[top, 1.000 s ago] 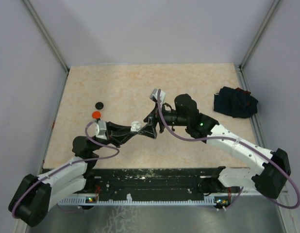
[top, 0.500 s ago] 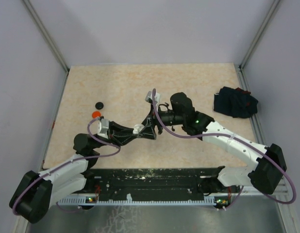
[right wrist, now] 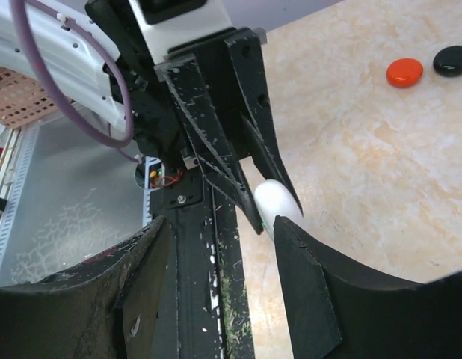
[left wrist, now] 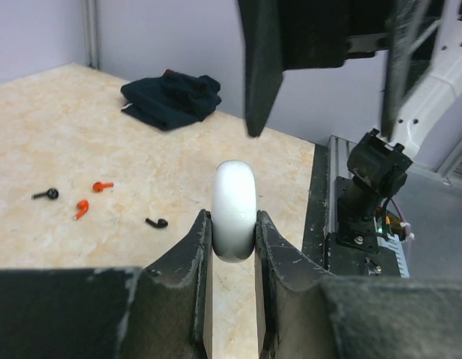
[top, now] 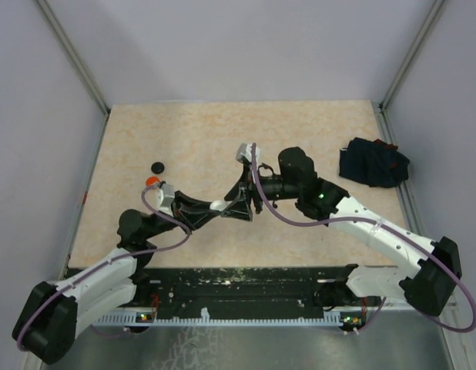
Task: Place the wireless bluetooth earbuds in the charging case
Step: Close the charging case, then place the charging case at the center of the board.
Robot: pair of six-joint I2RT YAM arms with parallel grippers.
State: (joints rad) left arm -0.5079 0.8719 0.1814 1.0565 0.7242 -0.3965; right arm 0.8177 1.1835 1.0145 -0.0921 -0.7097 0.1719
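Pinch first: the left fingers (left wrist: 197, 254) clamp the closed white charging case (left wrist: 235, 209). The right fingers (right wrist: 306, 292), spread, straddle it without contact and probably must lift its lid next. Farther off, earbuds (left wrist: 102, 185) lie loose on the worktop (left wrist: 291, 172).

This looks like a robot lab. Two white robot arms (top: 377, 231) are bolted to a dark metal base (top: 246, 287) at the edge of a bare beige surface (top: 300, 131). Each arm ends in a black claw, the left claw (left wrist: 231, 221) and the right claw (right wrist: 220, 224). Purple cables (top: 292, 218) loop off the arms. Plain pale walls (top: 246, 46) and metal posts (top: 68, 54) close it in like a test booth.
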